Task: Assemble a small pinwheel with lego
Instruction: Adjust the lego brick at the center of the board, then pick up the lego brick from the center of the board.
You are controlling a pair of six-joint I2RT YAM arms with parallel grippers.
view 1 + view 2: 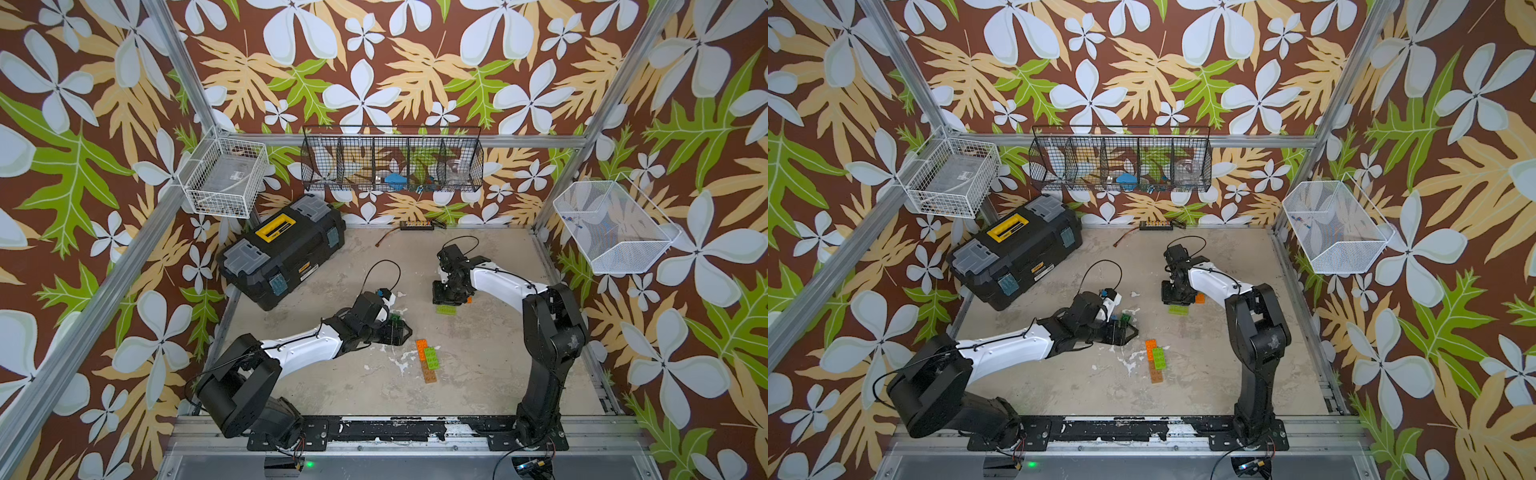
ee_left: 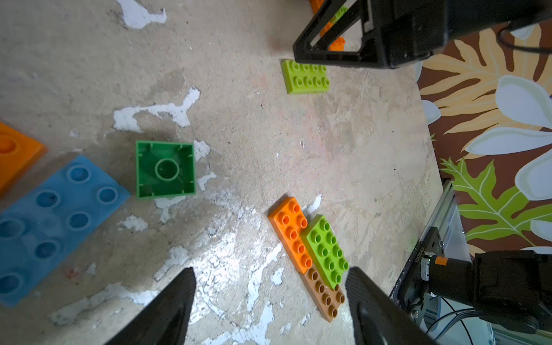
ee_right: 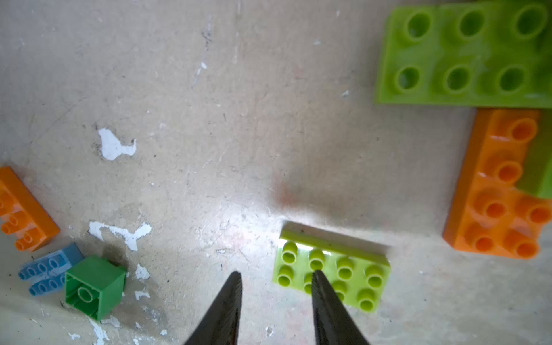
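In both top views a joined lego group (image 1: 428,359) (image 1: 1155,359) of orange, lime and tan plates lies mid-table. The left wrist view shows its orange (image 2: 291,233), lime (image 2: 325,251) and tan (image 2: 325,295) plates. That view also shows an upside-down dark green square (image 2: 165,168), a blue plate (image 2: 50,227) and an orange plate (image 2: 15,152). My left gripper (image 2: 271,270) is open and empty beside the group. My right gripper (image 3: 277,273) is partly open and closing, one finger overlapping a lime brick (image 3: 343,268) (image 1: 449,309). Nearby lie a larger lime plate (image 3: 466,53) and an orange brick (image 3: 501,191).
A black toolbox (image 1: 282,253) sits at the back left of the table. A power strip (image 1: 417,225) lies against the back wall. A black wire basket (image 1: 392,160) and two white baskets (image 1: 226,176) (image 1: 615,226) hang on the walls.
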